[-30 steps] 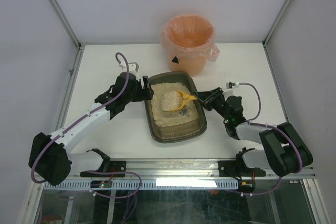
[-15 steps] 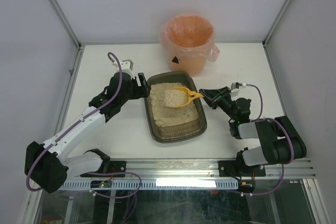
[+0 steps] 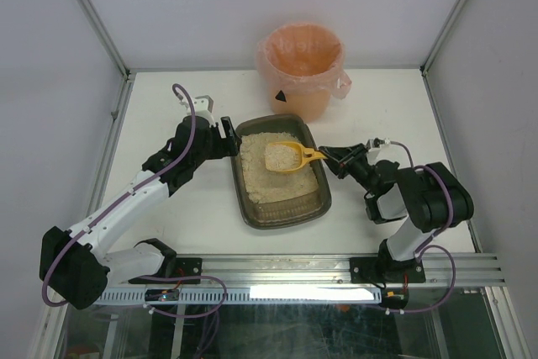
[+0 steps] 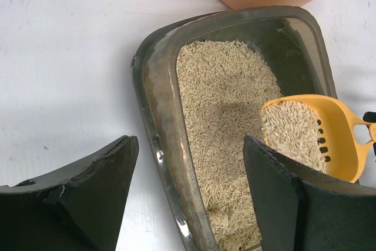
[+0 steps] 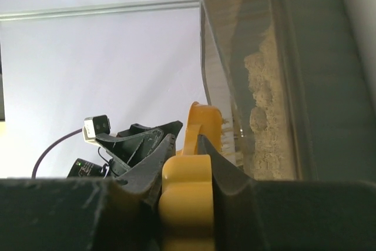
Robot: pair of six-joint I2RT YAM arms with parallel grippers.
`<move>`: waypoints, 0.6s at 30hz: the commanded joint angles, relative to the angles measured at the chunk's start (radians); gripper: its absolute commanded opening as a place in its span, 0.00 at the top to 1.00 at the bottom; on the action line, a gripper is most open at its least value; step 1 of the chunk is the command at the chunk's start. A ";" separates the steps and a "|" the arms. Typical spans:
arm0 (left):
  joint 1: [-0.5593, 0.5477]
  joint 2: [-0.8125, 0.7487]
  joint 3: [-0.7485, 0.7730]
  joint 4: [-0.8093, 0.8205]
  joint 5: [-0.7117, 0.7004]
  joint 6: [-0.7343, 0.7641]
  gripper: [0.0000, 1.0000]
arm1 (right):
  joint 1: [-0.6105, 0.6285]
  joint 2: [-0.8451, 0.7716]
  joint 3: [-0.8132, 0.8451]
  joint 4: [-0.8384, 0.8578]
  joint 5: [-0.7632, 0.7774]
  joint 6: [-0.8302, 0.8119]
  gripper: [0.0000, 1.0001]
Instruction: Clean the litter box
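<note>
Right gripper point(image 3: 329, 157) clamped on loaded scoop point(image 3: 287, 158) handle, arm reaching 9 o'clock over litter box point(image 3: 284, 214). Left gripper point(image 3: 229, 139) jaws apart, held in the air above the box's 9 o'clock rim.

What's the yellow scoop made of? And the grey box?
The scoop is probably hard plastic: smooth, bright yellow, with neat moulded slots. The box looks like plastic too: dark, slightly see-through, with a shiny rim that catches the light.
</note>
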 commanded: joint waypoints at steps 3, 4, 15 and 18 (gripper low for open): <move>0.008 -0.002 0.020 0.039 -0.005 0.019 0.26 | -0.033 -0.065 0.006 0.080 0.013 -0.001 1.00; 0.008 -0.001 0.023 0.036 -0.004 0.018 0.25 | -0.039 -0.068 0.001 0.077 0.021 0.005 1.00; 0.009 0.001 0.002 0.056 -0.004 0.013 0.25 | 0.005 -0.128 0.093 -0.049 -0.029 -0.079 1.00; 0.008 0.001 0.011 0.045 0.004 0.011 0.26 | -0.041 -0.161 0.065 -0.091 -0.008 -0.081 1.00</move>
